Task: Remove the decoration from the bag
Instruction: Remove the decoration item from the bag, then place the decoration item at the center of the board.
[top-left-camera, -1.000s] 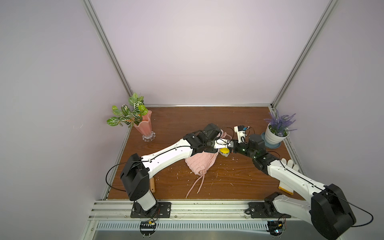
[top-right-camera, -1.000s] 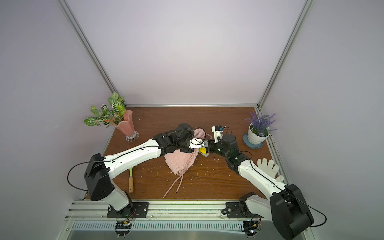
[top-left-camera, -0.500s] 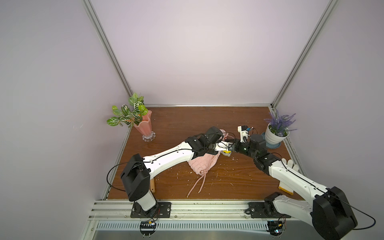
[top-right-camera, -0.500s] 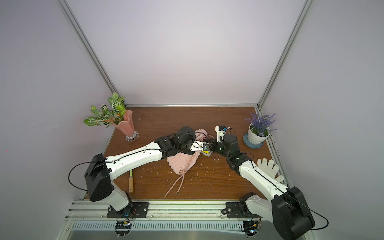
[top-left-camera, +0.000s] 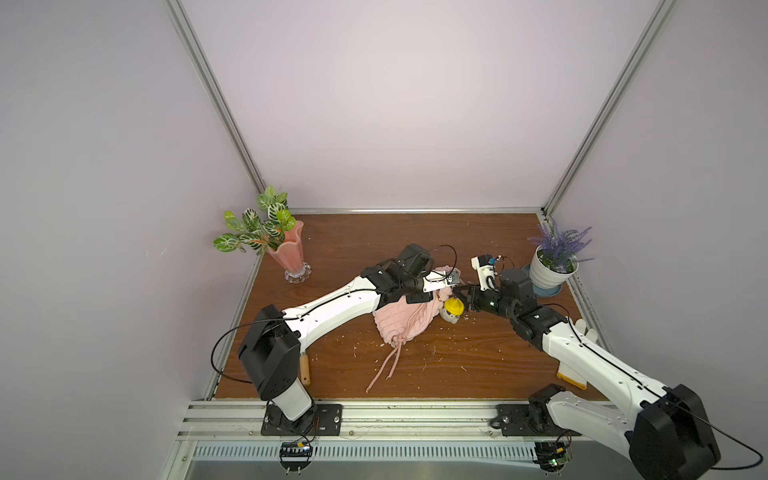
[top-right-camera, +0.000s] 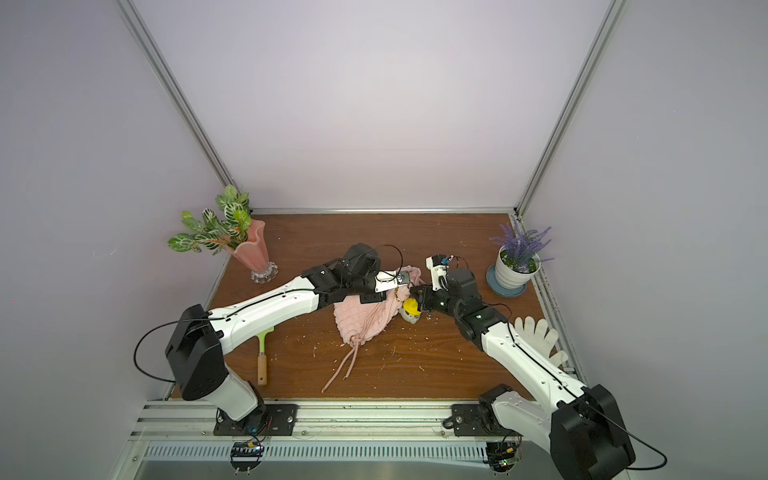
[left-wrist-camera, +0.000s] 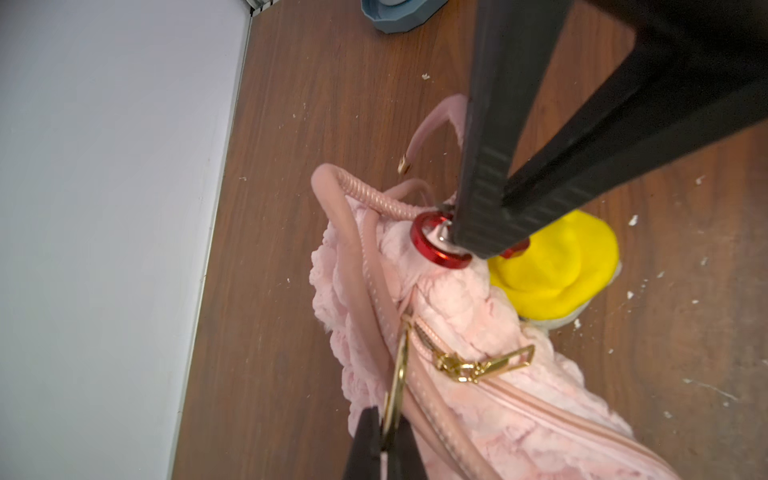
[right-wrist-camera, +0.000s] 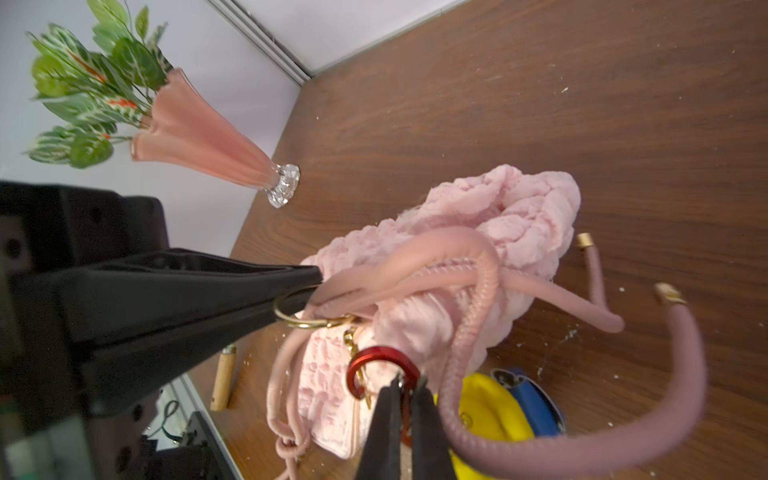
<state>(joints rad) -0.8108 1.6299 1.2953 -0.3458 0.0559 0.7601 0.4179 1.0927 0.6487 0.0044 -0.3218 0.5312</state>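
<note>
My left gripper (left-wrist-camera: 386, 426) is clamped on the gold ring (left-wrist-camera: 397, 382) at the zip end of the pink quilted bag (top-left-camera: 401, 322). My right gripper (right-wrist-camera: 405, 388) is pinched tight on the red carabiner (right-wrist-camera: 370, 365) that sits against the bag. The decoration (top-left-camera: 453, 309), yellow hat up, lies on the wooden table (top-left-camera: 457, 365) touching the bag, just under my right gripper; the dark emblem (right-wrist-camera: 505, 379) on its blue piece is too blurred to read.

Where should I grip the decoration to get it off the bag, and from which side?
On the decoration, grip the red carabiner, not the soft plush: that rigid loop appears to be what hooks onto the bag. Come from the plush side, opposite the gold ring that the left gripper pinches. The right gripper is shut on it there.
</note>
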